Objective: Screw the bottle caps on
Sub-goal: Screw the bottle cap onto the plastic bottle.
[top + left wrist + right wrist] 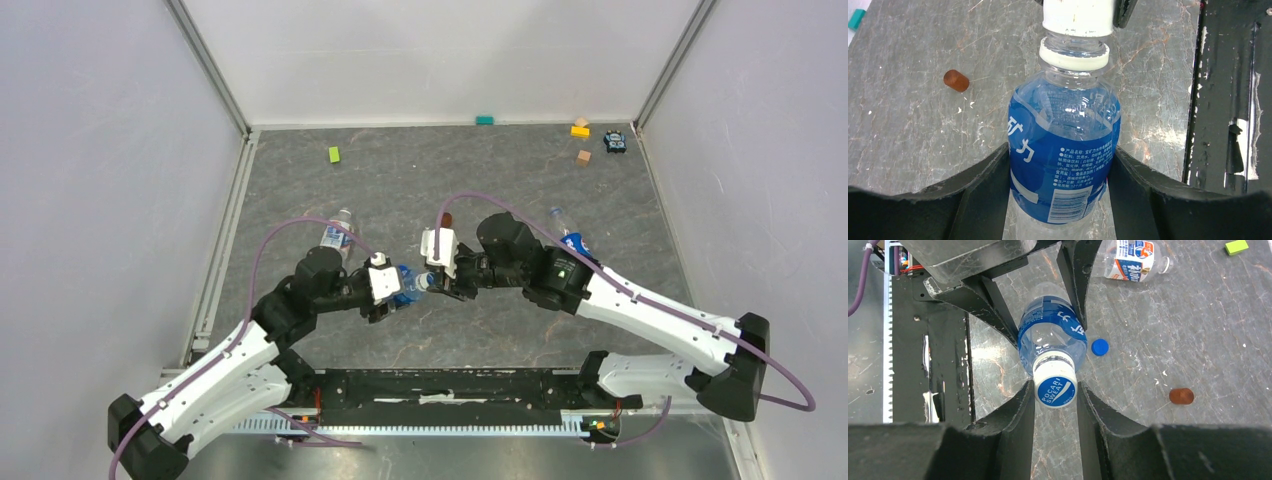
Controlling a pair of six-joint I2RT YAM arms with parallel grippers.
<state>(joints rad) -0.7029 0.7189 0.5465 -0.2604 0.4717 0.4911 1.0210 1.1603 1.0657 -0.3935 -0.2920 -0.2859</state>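
Observation:
A clear bottle [1064,140] with a blue-and-white label is held tilted, cap end up, above the table, between the two arms [408,285]. My left gripper [1060,190] is shut on its labelled body. A white cap [1055,386] with a blue top sits on its neck, and my right gripper [1055,390] is shut on that cap [1078,17]. A solid blue cap [1100,346] lies loose on the table below. A second bottle [338,232] lies behind the left arm and a third bottle [570,238] behind the right arm.
A red-brown disc [1181,396] lies on the table right of the blue cap. Toy blocks lie near the back wall: green [334,154], teal [484,120], yellow [580,129], tan [583,157]. A black rail [450,385] runs along the near edge.

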